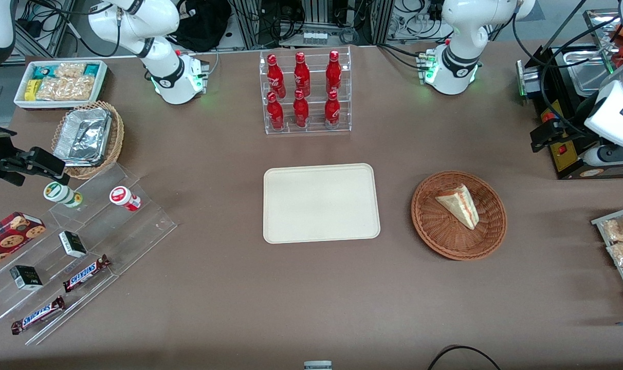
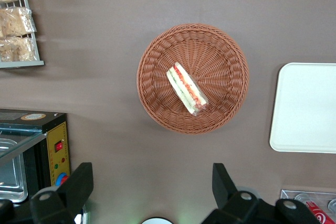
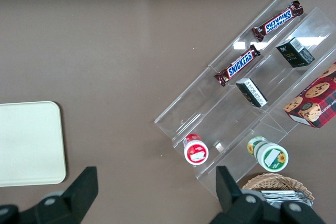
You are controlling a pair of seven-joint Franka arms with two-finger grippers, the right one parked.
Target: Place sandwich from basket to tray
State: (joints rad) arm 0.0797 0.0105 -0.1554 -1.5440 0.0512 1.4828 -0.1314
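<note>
A: Gripper point(image 2: 149, 190) status?

B: Fingers point(image 2: 79, 184) spread wide, nothing btwn them. It hangs above bare table, w/ the basket point(image 2: 231, 61) below the wrist cam and well clear of the tips. In the front view the working arm sits up at its own end of the table, over a black appliance point(image 1: 566, 123) w/ a steel tub; the fingertips themselves aren't clear there.

A: Sandwich?

B: In the basket point(image 1: 429, 226), lying on its side, roughly mid-bowl. Sandwich point(image 1: 459, 205) shows its red/orange/green edge best from the wrist cam point(image 2: 187, 88). Looks wrapped in clear film.

A: Tray?

B: Tray point(image 1: 291, 226) lies flat at table centre, beside the basket, apart from it, nothing on it.

A: Surface, room?

B: Brown hard table point(image 1: 239, 298), smooth, a slight sheen. Farther from the front cam than the tray: clear rack of red bottles point(image 1: 304, 90). Toward the parked arm's end: tan wicker basket w/ foil containers point(image 1: 85, 136), white bin of snacks point(image 1: 59, 82), clear stepped shelf point(image 1: 85, 257) w/ Snickers bars, small boxes, two cups. Wire rack of snack bags point(image 1: 622, 241) at the working arm's end. Past the table edge: cables, metal frames.
</note>
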